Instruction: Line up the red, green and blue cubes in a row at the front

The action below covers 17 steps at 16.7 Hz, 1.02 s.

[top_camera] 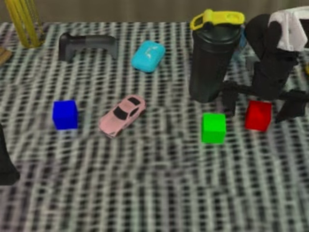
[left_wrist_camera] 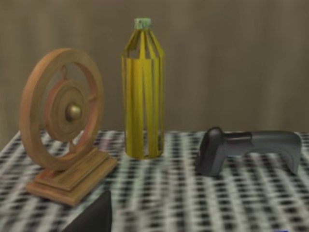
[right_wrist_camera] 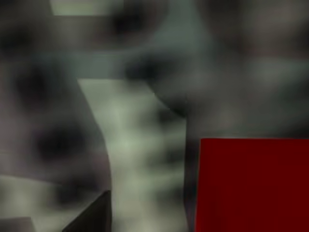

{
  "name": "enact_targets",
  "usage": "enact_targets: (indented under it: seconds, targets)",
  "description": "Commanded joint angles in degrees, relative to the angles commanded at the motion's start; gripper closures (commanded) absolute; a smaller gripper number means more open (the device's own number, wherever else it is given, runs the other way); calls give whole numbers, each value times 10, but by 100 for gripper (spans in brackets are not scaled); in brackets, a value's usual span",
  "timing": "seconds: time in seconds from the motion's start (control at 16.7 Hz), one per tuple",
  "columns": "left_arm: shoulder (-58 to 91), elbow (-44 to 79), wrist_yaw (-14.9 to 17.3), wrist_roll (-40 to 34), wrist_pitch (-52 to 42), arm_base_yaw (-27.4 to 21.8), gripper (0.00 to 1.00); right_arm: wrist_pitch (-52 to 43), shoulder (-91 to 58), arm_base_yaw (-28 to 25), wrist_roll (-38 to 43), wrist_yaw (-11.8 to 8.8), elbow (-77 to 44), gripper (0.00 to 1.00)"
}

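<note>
The red cube (top_camera: 258, 116) rests on the checked cloth at the right, with the green cube (top_camera: 213, 127) just to its left and slightly nearer the front. Far off at the left sits the blue cube (top_camera: 65, 114). My right gripper (top_camera: 259, 112) hangs open over the red cube, one black finger on each side and apart from it. The right wrist view shows the red cube (right_wrist_camera: 253, 183) close up beside one dark fingertip (right_wrist_camera: 96, 215). My left arm (top_camera: 6, 166) is parked at the front left edge, its gripper open and empty.
A pink toy car (top_camera: 122, 115) lies between the blue and green cubes. Behind stand a cyan case (top_camera: 147, 56), a tall black bottle with yellow lid (top_camera: 212, 58), a black scanner (top_camera: 87, 46) and a yellow bottle (top_camera: 24, 21). A wooden wheel ornament (left_wrist_camera: 63, 121) stands at the back left.
</note>
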<state>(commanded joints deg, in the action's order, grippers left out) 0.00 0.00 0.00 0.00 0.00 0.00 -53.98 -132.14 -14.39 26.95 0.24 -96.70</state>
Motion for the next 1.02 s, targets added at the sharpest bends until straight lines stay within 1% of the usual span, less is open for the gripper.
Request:
enact_targets:
  seconds: [0.12,0.36,1.02]
  targets:
    - [0,0,0,0,0,0,0,24,-11,-1,1,0,17,0]
    - [0,0,0,0,0,0,0,26,-13,-1,1,0,20,0]
    - [0,0,0,0,0,0,0,26,-13,-1,1,0,20,83]
